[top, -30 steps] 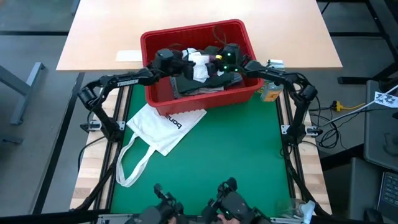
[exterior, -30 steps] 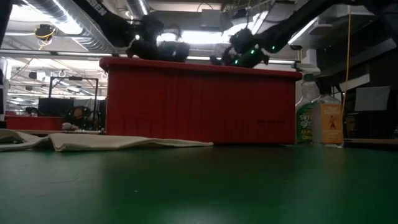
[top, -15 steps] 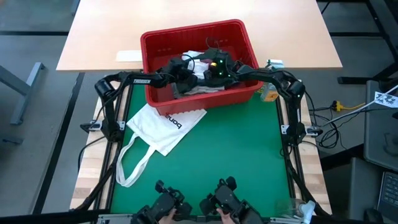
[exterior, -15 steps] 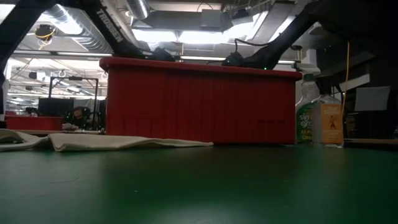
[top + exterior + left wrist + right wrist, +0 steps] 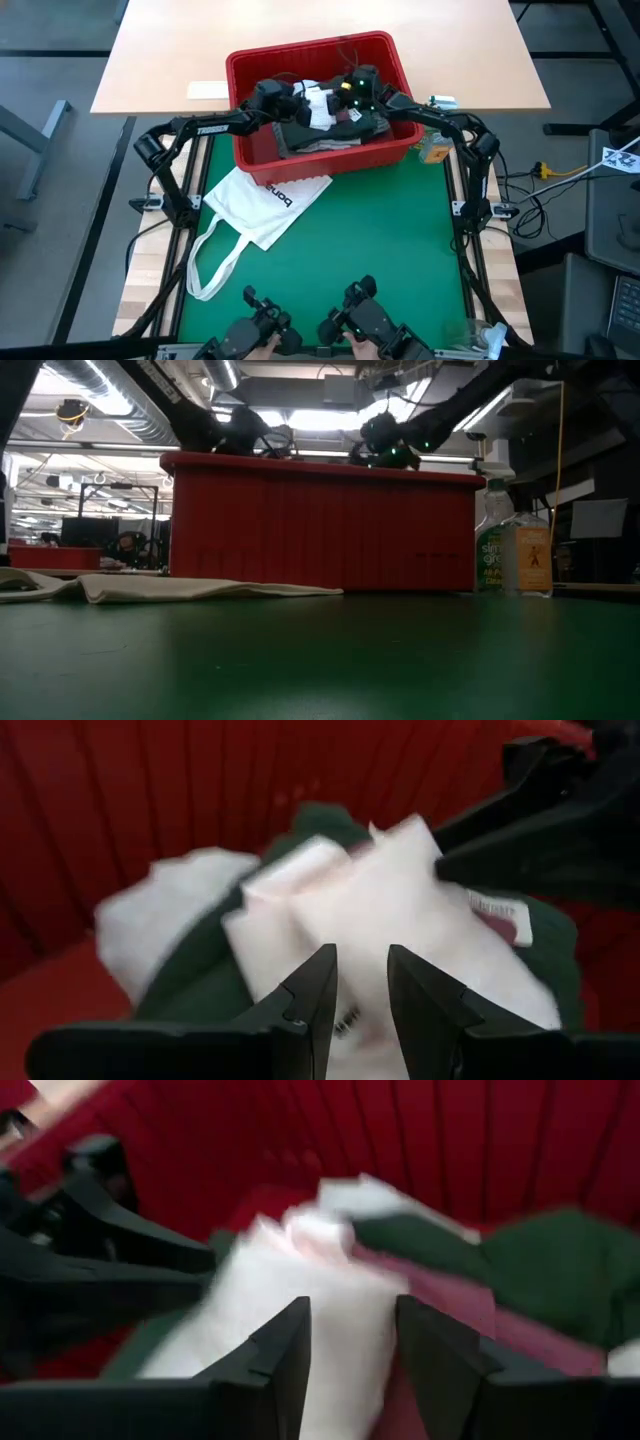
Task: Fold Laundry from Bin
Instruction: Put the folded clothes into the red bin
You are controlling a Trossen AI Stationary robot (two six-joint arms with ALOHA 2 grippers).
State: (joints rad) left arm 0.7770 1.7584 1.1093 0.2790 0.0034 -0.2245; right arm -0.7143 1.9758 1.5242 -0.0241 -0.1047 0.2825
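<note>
One red bin (image 5: 262,150), rectangular, stands at the far end of my green mat (image 5: 350,240), its long axis running across the table from my left side to my right. Contents: a heap of laundry (image 5: 330,128), namely a white garment (image 5: 400,910) on top, a dark green-grey top (image 5: 540,1270) beneath and beside it, a maroon piece (image 5: 450,1305) and further white cloth.

Both my arms reach into this bin from opposite ends. My left gripper (image 5: 358,985) sits over the white garment, fingers a narrow gap apart with the white cloth between them; I cannot tell whether they actually pinch it. My right gripper (image 5: 352,1345) faces it from the other side, fingers apart over the same white garment, grip likewise uncertain.

Outside the bin: one white tote bag (image 5: 262,208) flat on the mat just in front of it, straps trailing toward me; one spray bottle (image 5: 493,550) and one amber bottle (image 5: 532,560) beside the bin's right end.
</note>
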